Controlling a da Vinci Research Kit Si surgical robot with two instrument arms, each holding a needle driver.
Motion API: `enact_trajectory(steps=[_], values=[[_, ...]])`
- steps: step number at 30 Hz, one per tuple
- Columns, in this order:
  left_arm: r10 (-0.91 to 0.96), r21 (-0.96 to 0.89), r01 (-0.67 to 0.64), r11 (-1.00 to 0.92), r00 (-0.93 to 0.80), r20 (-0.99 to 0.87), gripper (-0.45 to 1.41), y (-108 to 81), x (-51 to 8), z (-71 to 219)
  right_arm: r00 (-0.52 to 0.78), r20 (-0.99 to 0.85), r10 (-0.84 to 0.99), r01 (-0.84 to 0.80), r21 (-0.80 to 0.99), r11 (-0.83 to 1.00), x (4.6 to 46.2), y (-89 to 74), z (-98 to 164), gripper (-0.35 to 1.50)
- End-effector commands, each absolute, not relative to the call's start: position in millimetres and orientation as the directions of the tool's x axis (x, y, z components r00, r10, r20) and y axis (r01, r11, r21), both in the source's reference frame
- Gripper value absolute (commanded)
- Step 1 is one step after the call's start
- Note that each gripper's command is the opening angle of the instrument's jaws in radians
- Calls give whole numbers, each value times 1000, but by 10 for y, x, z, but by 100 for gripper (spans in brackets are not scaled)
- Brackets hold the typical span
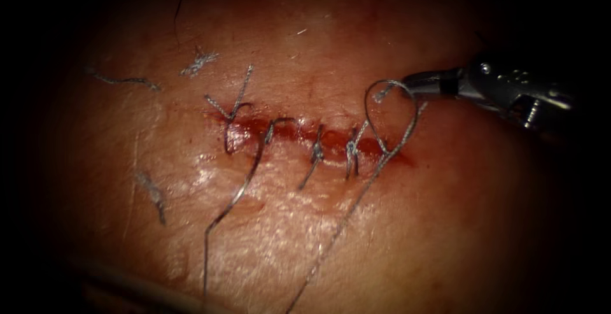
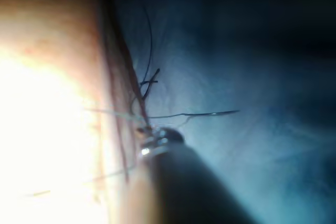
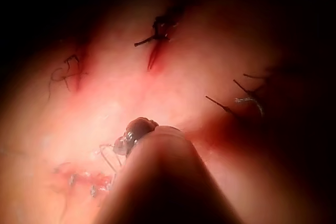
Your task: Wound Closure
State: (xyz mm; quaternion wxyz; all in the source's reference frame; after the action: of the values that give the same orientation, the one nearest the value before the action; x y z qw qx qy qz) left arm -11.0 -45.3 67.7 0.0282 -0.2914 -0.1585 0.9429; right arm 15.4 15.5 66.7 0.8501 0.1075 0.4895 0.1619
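Right claw (image 1: 407, 85) clenched on thread (image 1: 382, 97) loop beside the tissue's (image 1: 305, 237) cut (image 1: 318, 139).

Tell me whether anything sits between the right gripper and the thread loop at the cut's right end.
Nothing visible does. The right gripper is already shut on the thread at the top of the loop, above the right end of the cut. No needle is visible near it.

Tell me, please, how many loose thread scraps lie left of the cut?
3 scraps: one far upper left, one above the cut's left end, one lower left. Others may be hidden. The right tool holds thread.
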Motion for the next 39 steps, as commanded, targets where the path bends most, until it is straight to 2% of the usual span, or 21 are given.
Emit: enact_trajectory(steps=[1, 10, 20, 31, 39], values=[[150, -321, 37, -946, -831, -536, -45, -468, -104, 683, 475, -795, 378, -164, 342, 925, 159, 153, 678, -35], [164, -348, 28, -937, -845, -509, -45, -528, -45, 690, 522, -765, 376, -218, 306, 927, 131, 166, 716, -35], [177, -362, 10, -932, -859, -480, -45, -596, 10, 684, 520, -767, 376, -230, 298, 926, 134, 168, 728, -35], [189, -392, 6, -920, -868, -459, -45, -672, 28, 673, 528, -760, 379, -249, 289, 925, 134, 172, 733, -35], [192, -394, 3, -919, -870, -454, -45, -656, 24, 661, 519, -764, 383, -279, 273, 921, 137, 168, 739, -35]])
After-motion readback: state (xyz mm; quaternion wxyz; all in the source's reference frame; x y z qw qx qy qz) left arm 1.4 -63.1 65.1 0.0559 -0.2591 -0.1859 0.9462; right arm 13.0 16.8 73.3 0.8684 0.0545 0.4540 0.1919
